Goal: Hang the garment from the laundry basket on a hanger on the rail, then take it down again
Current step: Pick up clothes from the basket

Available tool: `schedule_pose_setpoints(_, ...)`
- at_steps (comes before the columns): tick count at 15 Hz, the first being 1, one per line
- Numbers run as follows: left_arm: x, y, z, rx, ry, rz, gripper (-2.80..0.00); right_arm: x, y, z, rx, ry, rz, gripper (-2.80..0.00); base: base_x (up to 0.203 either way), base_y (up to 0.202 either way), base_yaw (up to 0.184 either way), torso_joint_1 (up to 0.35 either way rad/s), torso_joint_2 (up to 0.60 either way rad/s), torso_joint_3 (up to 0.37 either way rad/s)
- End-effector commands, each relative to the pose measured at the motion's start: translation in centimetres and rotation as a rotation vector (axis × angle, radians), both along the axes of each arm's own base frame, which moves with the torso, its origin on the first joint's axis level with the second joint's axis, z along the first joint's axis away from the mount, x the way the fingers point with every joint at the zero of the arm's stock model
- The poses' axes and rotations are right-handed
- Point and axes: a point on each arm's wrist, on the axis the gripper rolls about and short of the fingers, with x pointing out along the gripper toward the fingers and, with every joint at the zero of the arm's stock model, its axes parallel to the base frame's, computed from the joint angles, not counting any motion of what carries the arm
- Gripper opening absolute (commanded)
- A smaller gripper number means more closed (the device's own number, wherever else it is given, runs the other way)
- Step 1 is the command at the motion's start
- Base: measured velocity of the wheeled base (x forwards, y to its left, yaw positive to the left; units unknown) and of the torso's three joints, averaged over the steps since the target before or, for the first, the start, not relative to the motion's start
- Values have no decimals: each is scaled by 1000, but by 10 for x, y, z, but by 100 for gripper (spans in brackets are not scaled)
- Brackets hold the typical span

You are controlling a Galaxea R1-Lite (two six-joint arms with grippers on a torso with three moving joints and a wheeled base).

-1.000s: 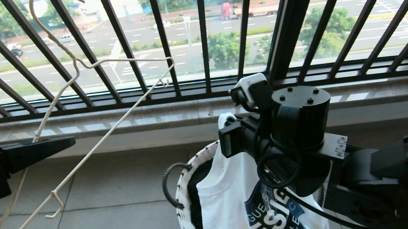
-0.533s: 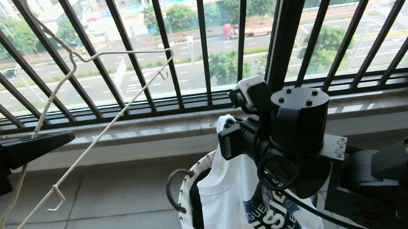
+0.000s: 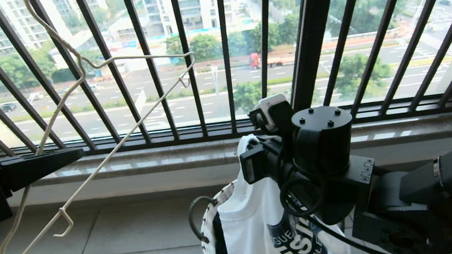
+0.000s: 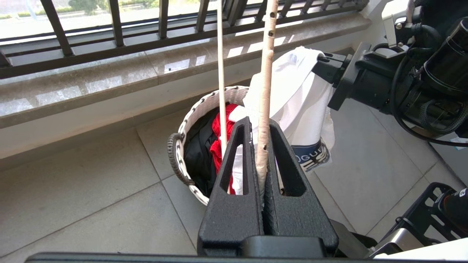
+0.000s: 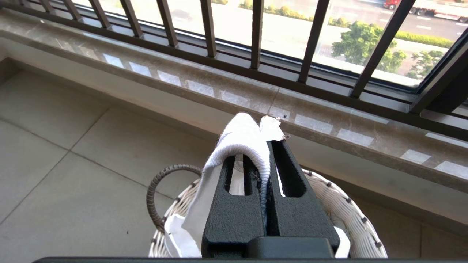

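Soft white cotton T-shirt (image 3: 263, 229), light and floppy, hangs from your right gripper (image 5: 266, 153) clamped on its collar over the basket (image 5: 351, 215); your left gripper (image 4: 260, 135) pinches the springy wire hanger (image 3: 84, 108).

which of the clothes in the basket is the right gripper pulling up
The white T-shirt with the dark blue emblem, pinched by the right gripper above the laundry basket. The black garment and red garment lie inside, untouched.
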Motion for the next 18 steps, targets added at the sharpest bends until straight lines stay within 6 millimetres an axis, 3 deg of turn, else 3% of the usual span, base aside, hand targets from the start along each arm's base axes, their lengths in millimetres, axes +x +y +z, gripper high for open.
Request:
schedule_pose_setpoints(1, 0, -1, 0, -1, 0, -8, -280, 1, 1, -1, 0, -1, -4, -280, 0, 0, 0, -2, 5, 205)
schedule_pose_setpoints(18, -1, -1, -5, 5, 9, -12, -280, 5, 4, -12, -16, 10, -10, -280, 0, 0, 0, 0, -3, 178)
